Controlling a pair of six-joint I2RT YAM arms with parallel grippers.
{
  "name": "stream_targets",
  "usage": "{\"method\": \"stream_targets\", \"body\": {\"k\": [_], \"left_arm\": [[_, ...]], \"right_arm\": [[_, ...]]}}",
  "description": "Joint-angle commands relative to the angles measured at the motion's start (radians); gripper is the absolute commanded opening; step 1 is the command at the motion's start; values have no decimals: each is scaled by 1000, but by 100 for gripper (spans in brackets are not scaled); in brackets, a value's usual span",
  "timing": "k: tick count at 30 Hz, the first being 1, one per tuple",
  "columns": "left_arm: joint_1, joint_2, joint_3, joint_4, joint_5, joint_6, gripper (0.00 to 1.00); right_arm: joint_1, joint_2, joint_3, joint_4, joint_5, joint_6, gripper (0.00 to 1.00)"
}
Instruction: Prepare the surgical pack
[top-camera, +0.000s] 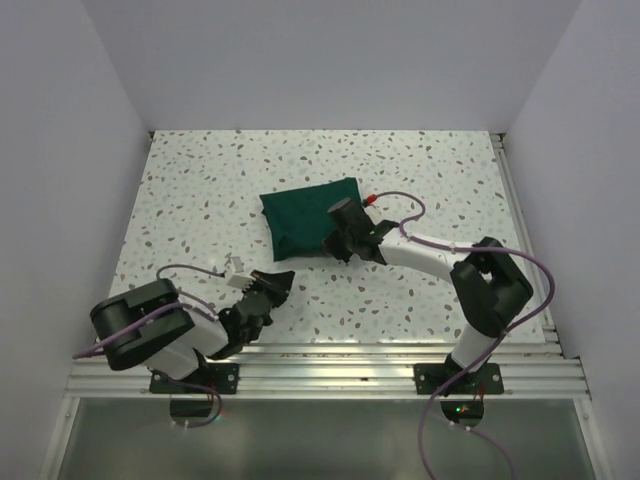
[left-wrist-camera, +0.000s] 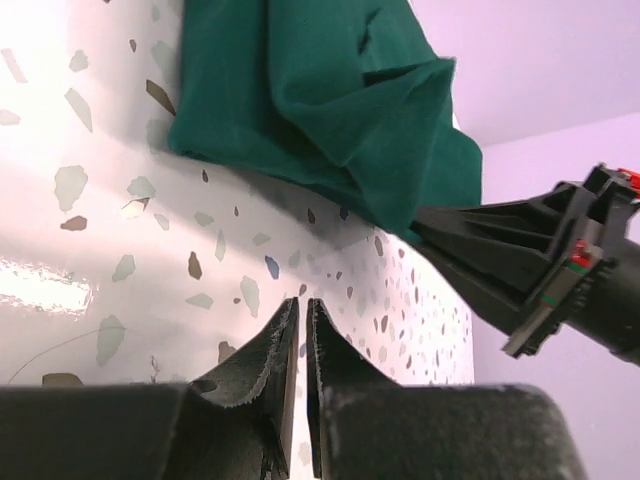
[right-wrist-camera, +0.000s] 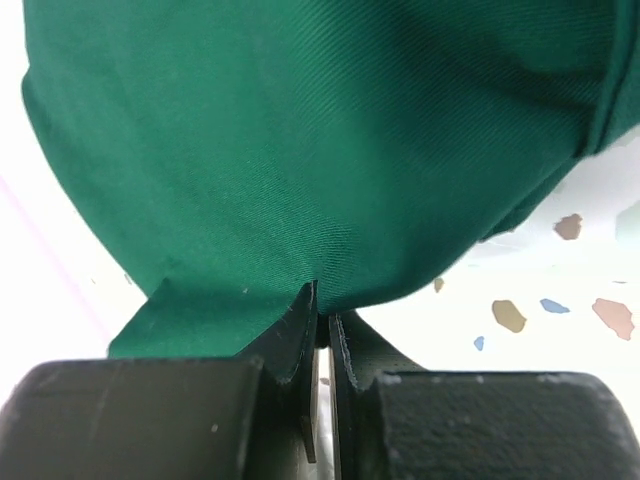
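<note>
A dark green cloth bundle (top-camera: 300, 215) lies on a white speckled table (top-camera: 190, 190), a little past the middle. It is folded shut, so only cloth shows. The right gripper (right-wrist-camera: 322, 308) is at the bundle's near right corner. Its fingers are pressed almost together, with a fold of the green cloth pinched at their tips. The cloth fills most of the right wrist view and hides what lies beyond it.

The left gripper (left-wrist-camera: 302, 305) sits low over the table, pointing at the bundle's near edge, with a strip of speckled table between them. Its fingers are nearly together, with only a thin slit between them, and hold nothing.

A purple cable (top-camera: 405, 200) loops from the right arm just beside the bundle's right side. Pale walls (top-camera: 60, 150) enclose the table on three sides, and a metal rail (top-camera: 330, 365) runs along the near edge.
</note>
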Motion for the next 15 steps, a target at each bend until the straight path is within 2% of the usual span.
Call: {"method": "stream_targets", "body": {"k": [1, 4, 5, 7, 8, 11, 12, 13, 15], "left_arm": [[-3, -158, 6, -269, 0, 140, 11], [-3, -297, 26, -424, -15, 233, 11], [-2, -332, 40, -500, -20, 277, 11], [5, -419, 57, -565, -34, 325, 12], [12, -444, 80, -636, -29, 359, 13], [84, -516, 111, -694, 73, 449, 13], [110, -542, 115, -692, 115, 477, 13], [141, -555, 118, -689, 220, 506, 13], [205, -598, 135, -700, 299, 578, 13]], "right_arm": [[6, 0, -54, 10, -36, -7, 6], [6, 1, -80, 25, -49, -17, 10], [6, 1, -83, 33, -56, -35, 17], [7, -3, -77, 34, -54, -67, 23], [6, -6, -65, 30, -51, -84, 35], [6, -31, -37, -10, -13, -148, 48], [6, -39, -34, -15, -8, -168, 50], [7, -46, -33, -31, -5, -206, 51], [6, -65, -19, -45, 1, -265, 51]]}}
